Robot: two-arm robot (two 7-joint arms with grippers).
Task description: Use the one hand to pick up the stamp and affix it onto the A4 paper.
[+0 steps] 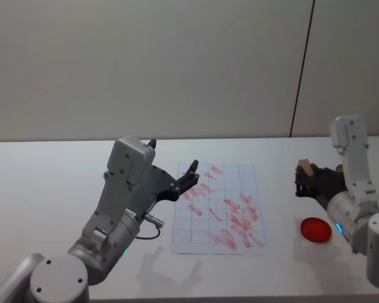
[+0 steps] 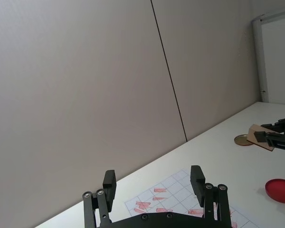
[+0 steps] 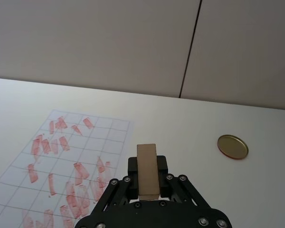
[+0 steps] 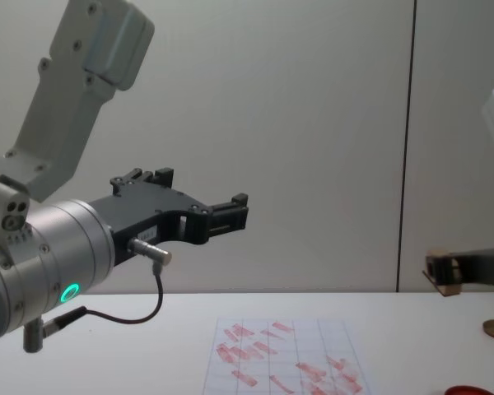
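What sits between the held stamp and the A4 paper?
Nothing visible. The right end effector holds the stamp above bare table right of the A4 paper. The red ink pad lies nearer the robot, off that path, and the open left end effector hovers by the sheet's left corner.

**Plain panelled wall behind a white surface**

A pale grey-beige wall (image 1: 145, 63) takes up the upper half of the head view, matte and unmarked. A thin dark vertical seam (image 1: 302, 69) divides it into two panels. It stands at about 1 o'clock from the view's centre and runs down to where the wall meets the surface (image 1: 50, 170). That surface is flat and white, spreading from 9 o'clock to 3 o'clock across the lower half. In the left wrist view a white upright panel (image 2: 275, 61) with a raised edge stands at the surface's far end, at 2 o'clock. The light is soft and even, and a faint shadow (image 1: 153, 264) lies on the surface near 6 o'clock.
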